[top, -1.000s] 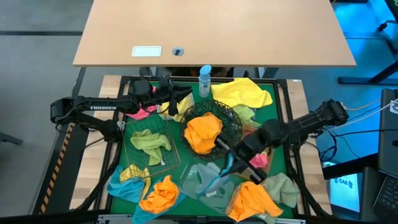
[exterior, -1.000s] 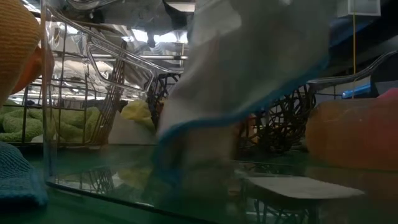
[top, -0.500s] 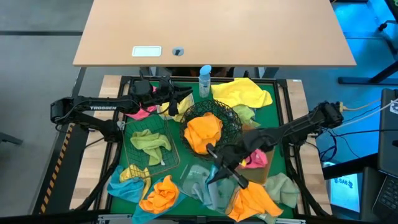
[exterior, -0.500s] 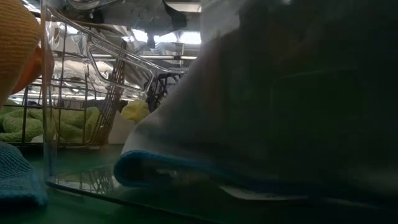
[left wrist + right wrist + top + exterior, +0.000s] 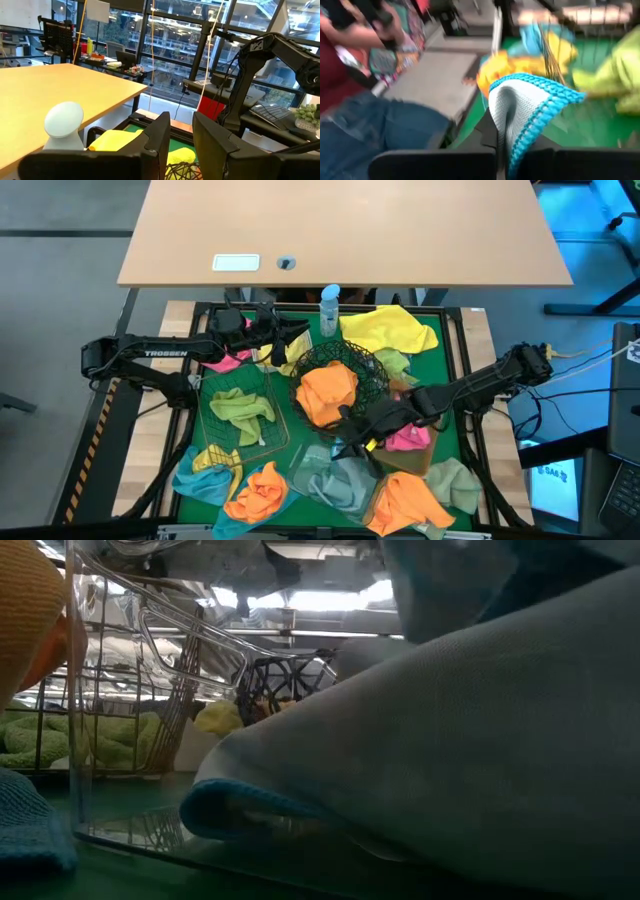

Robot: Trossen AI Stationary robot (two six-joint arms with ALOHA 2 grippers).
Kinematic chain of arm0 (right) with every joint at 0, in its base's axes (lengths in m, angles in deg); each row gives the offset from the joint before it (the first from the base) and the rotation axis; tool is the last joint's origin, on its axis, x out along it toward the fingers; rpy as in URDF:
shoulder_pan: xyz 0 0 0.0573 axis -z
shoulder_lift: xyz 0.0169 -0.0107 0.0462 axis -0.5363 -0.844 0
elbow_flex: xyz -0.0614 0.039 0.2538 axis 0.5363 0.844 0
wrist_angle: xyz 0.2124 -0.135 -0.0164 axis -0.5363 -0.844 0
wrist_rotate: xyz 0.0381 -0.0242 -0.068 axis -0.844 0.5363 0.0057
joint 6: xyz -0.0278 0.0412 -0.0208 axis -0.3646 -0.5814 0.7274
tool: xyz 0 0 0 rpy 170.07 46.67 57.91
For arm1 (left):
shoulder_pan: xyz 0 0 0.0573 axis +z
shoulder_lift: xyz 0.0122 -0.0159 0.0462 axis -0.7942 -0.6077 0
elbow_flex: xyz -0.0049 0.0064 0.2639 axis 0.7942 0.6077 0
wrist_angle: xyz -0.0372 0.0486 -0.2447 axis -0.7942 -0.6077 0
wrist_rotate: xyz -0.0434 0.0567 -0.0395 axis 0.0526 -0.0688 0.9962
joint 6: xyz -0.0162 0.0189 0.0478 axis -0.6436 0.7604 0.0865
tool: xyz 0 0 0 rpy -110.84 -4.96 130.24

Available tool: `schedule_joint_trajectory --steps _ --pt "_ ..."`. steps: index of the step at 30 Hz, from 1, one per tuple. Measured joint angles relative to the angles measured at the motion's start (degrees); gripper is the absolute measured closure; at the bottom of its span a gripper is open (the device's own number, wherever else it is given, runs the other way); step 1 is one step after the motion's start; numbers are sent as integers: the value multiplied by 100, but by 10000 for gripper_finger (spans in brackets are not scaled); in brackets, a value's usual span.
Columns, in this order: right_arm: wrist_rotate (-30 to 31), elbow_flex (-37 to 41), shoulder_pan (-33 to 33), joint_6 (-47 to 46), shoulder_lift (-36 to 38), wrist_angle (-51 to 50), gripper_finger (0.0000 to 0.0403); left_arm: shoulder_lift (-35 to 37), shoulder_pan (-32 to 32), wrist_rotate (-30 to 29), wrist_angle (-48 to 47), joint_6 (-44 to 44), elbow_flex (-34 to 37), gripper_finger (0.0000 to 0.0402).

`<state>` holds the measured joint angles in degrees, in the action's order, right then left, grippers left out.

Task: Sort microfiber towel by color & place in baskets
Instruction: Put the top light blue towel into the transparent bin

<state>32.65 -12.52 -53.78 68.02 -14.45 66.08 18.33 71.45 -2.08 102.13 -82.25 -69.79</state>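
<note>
My right gripper (image 5: 350, 448) is well above the clear plastic tray (image 5: 305, 463), shut on a pale grey-blue towel (image 5: 335, 480) with a bright blue stitched edge. Most of that towel lies heaped on the tray's floor (image 5: 130, 840); in the low view the towel (image 5: 450, 740) fills the right side. My left gripper (image 5: 278, 340) waits open at the far left, near the spray bottle (image 5: 329, 310). The black wire bowl (image 5: 372, 370) holds an orange towel (image 5: 328, 392). The rectangular wire basket (image 5: 275, 435) holds pale green towels (image 5: 238, 408). My right gripper (image 5: 506, 150) pinches a fold of the grey-blue towel at its blue stitched edge (image 5: 540, 112) between the two fingers. The fingers slant down from the table's right. The rest of the towel rests slack on the clear tray.
Loose towels lie around: yellow (image 5: 392, 328) at the far side, orange (image 5: 258, 492) and blue (image 5: 195, 480) near left, orange (image 5: 405, 500) and pale green (image 5: 455, 480) near right, pink (image 5: 405, 438) beside my right arm. A person sits beyond the near edge (image 5: 365, 60).
My right gripper has gone down and a little toward the table's left, over the clear tray. The grey-blue towel, which hung below the fingers, has sunk onto the tray's floor and spread into a heap while still held.
</note>
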Motion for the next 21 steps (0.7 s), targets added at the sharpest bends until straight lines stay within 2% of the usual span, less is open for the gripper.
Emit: schedule_joint_trajectory --steps 4,8,21 --pt "-73 2 -1 -8 0 -747 400 0 0 0 0 0 0 324" --pt "-480 2 -7 -15 0 -1149 400 0 0 0 0 0 0 324" --pt "-533 2 0 -203 0 -1060 392 0 0 0 0 0 0 324"
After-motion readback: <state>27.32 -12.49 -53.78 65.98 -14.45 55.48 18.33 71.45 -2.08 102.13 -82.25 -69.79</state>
